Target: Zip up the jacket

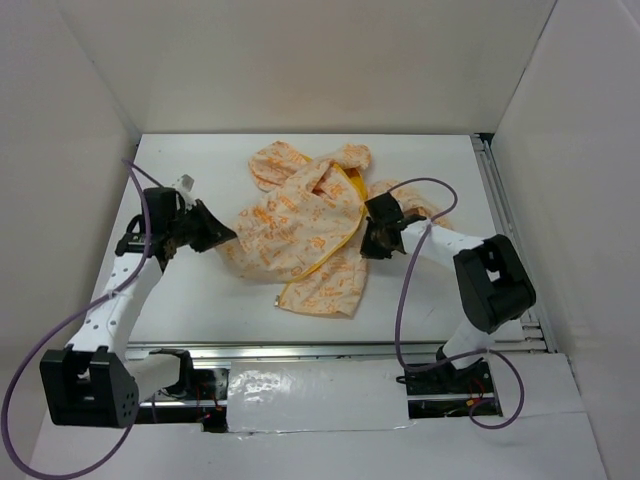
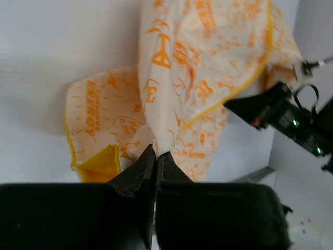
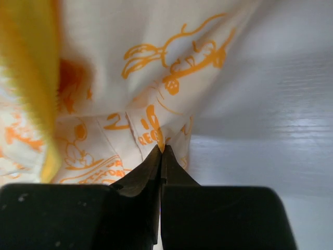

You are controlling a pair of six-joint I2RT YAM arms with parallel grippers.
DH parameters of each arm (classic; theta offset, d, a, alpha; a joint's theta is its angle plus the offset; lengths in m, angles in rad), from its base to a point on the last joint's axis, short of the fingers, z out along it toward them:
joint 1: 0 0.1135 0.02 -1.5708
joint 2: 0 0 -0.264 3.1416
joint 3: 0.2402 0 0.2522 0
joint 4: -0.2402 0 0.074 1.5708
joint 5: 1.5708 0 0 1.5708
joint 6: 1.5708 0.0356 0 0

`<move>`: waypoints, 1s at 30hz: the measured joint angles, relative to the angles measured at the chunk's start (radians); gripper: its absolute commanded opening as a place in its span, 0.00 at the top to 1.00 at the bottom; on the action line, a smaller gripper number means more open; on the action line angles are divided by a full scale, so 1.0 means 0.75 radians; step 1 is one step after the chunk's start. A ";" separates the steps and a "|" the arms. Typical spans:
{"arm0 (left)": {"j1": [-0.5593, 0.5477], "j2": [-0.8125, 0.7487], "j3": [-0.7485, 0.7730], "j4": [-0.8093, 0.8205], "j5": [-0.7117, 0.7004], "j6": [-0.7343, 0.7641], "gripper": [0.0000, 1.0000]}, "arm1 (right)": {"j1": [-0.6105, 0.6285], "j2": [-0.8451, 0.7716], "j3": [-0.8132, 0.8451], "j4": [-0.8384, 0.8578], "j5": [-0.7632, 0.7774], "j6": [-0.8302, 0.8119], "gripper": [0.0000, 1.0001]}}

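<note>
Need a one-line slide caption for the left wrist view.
Left gripper pinching a fold of the jacket, yellow zipper edge running up-right, right arm beyond.

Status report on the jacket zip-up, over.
Left gripper shut on the jacket. Right gripper shut on it too. Jacket rumpled, yellow lining showing.

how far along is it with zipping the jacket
Done: nothing visibly zipped; the jacket gapes at the collar, showing yellow lining. In hand: the left pincer and right pincer are each shut on its fabric at opposite sides. Remaining: aligning the zipper strip and pulling it closed.
</note>
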 measured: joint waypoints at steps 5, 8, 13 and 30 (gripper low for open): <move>-0.174 -0.108 -0.001 0.026 0.150 -0.016 1.00 | -0.071 -0.164 0.018 -0.074 0.062 -0.016 1.00; -0.287 -0.171 -0.001 0.030 0.199 -0.051 1.00 | -0.200 -0.338 0.089 -0.153 0.094 -0.044 1.00; -0.425 -0.293 -0.005 0.026 0.181 -0.156 0.98 | -0.438 -0.495 0.171 -0.186 0.104 -0.080 1.00; -0.686 -0.010 -0.152 -0.300 -0.384 -0.410 0.01 | -0.330 -0.428 0.076 -0.349 0.270 -0.038 0.00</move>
